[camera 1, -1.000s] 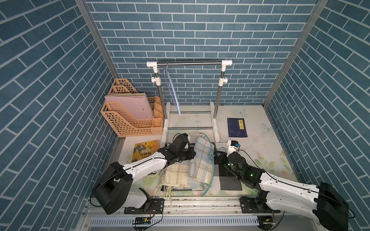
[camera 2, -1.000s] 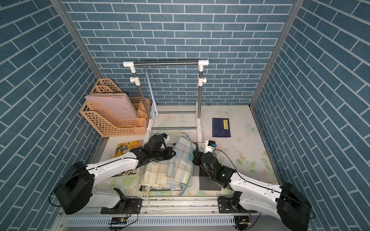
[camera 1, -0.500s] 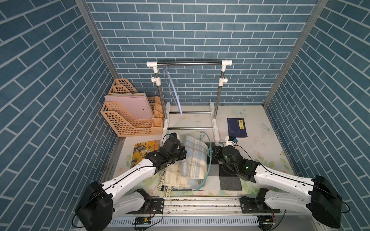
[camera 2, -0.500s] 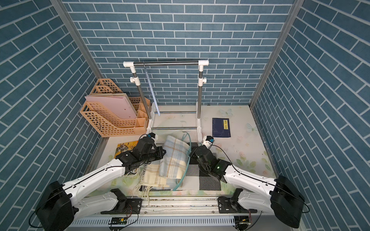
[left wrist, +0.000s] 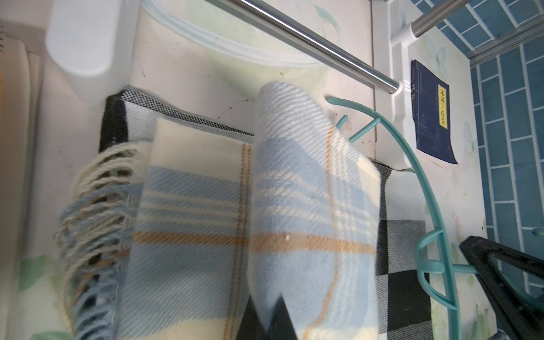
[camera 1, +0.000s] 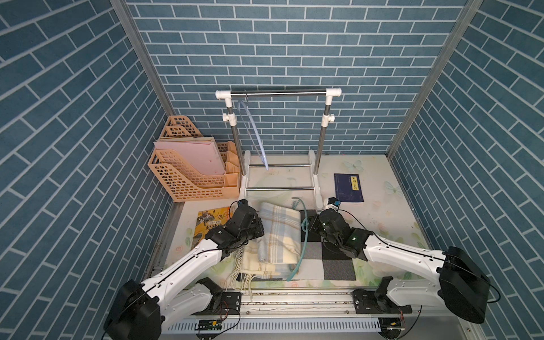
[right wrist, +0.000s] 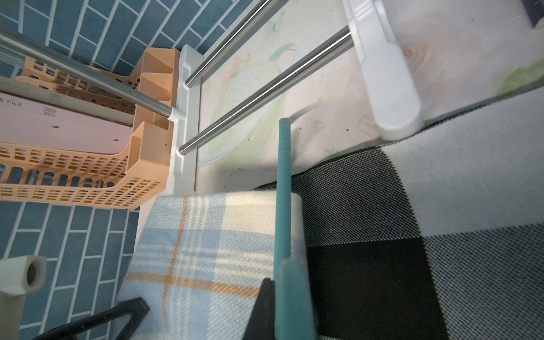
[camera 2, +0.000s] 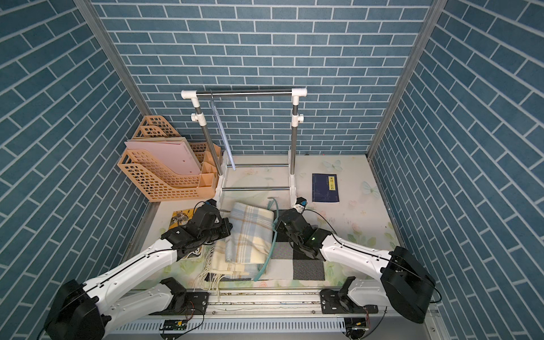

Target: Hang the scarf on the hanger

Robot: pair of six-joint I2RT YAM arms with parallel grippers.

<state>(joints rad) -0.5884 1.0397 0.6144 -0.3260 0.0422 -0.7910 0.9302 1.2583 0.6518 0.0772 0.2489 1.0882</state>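
Top view rundown: in both top views, blue brick walls box in a pale floral tabletop, with a checkered mat at lower centre. On that mat lies the folded plaid scarf. Looks like the left gripper is pinched tight onto its fold. The right gripper is clamped on the teal hanger, running along the scarf's edge.

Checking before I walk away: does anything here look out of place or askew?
The fringe of the scarf trails over the front edge of the table. The clear hanger on the rack hangs skewed, close to one post. Nothing looks spilled or damaged.
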